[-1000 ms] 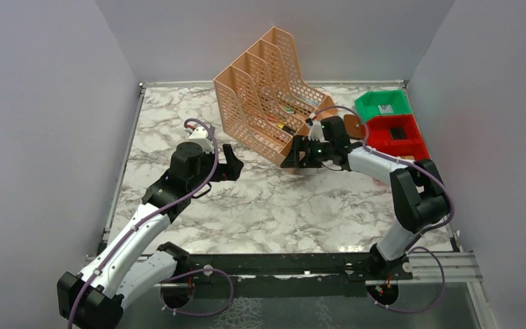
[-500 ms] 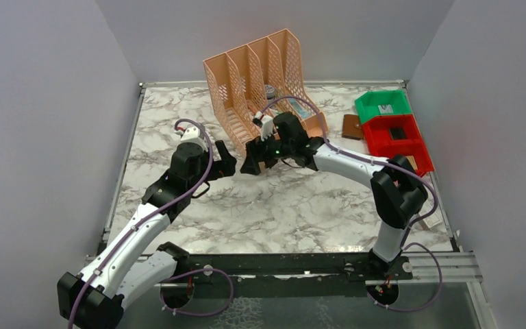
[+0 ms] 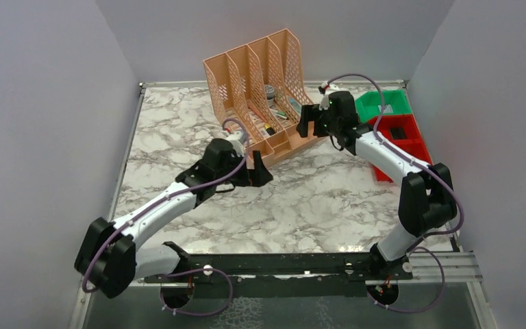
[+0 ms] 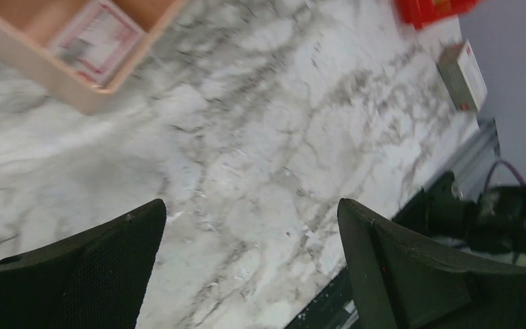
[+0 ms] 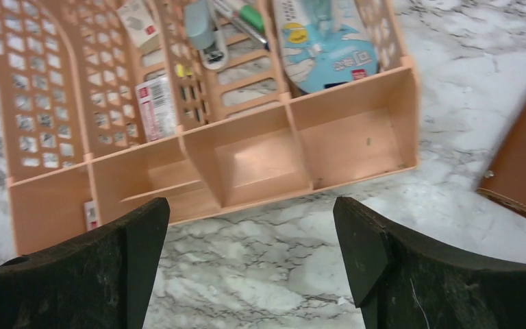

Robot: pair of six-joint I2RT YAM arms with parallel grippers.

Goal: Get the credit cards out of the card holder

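So the card holder [image 5: 520, 163] only shows in the right wrist view. It's lying flat on the desk [image 3: 315, 205] just off the front right corner of the peach organiser [image 5: 246, 164], and the edge of the picture cuts most of it off. All I get is the brown outer face with a stud or two, so I can't make out the credit cards at all. From overhead the right arm covers that patch and the holder can't be seen. The right pincer [image 5: 248, 205] hangs over the organiser's front edge with its fingers spread wide, holding nothing. The left pincer [image 4: 246, 226] is also wide open and empty. It hangs well above bare marble near the organiser's other front corner, not touching it. The left wrist view is pretty blurry: there's a pinkish packet in the organiser's corner slot, a sliver of the red bin [image 3: 414, 147] up top, and a small white box [image 4: 462, 75] by the desk edge with print I can't read.
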